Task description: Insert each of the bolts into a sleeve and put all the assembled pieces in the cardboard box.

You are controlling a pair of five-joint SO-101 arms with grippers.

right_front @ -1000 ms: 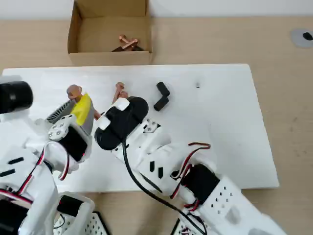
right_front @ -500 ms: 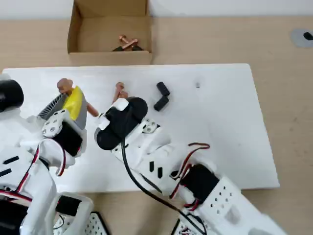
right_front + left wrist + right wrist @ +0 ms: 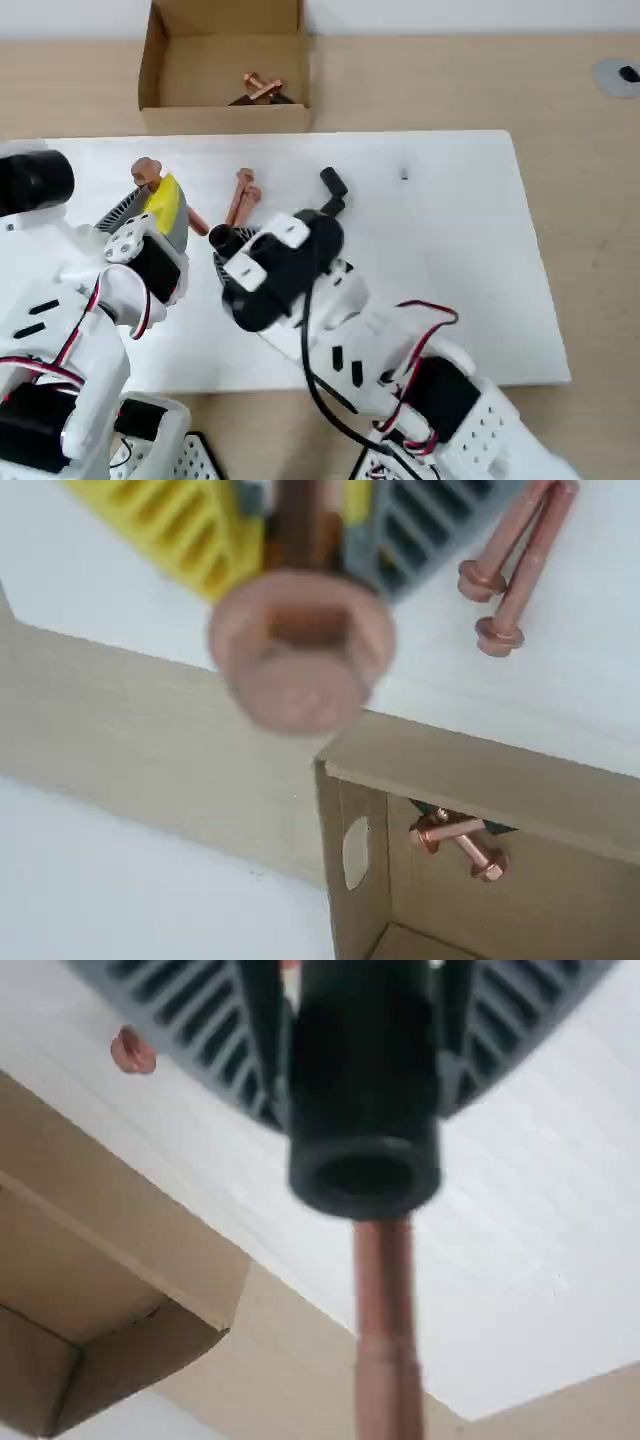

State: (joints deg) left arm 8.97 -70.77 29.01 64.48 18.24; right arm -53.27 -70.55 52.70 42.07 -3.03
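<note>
The left gripper (image 3: 300, 515) was closed on a bolt (image 3: 300, 655) over the left part of the white board (image 3: 450, 250). The bolt's head lay far-left and its shank tip near-right. Just beside that tip, the right gripper (image 3: 365, 1000) held a black sleeve (image 3: 365, 1130), its mouth toward the shank and both long axes nearly in one line. Whether the tip was inside, I could not tell.

i log: bolt (image 3: 300, 650), coppery metal, dull sheen; sleeve (image 3: 365, 1150), black matt plastic; cardboard box (image 3: 222, 118), brown matt card; board (image 3: 450, 250), smooth white; table (image 3: 580, 150), pale wood grain.
</note>
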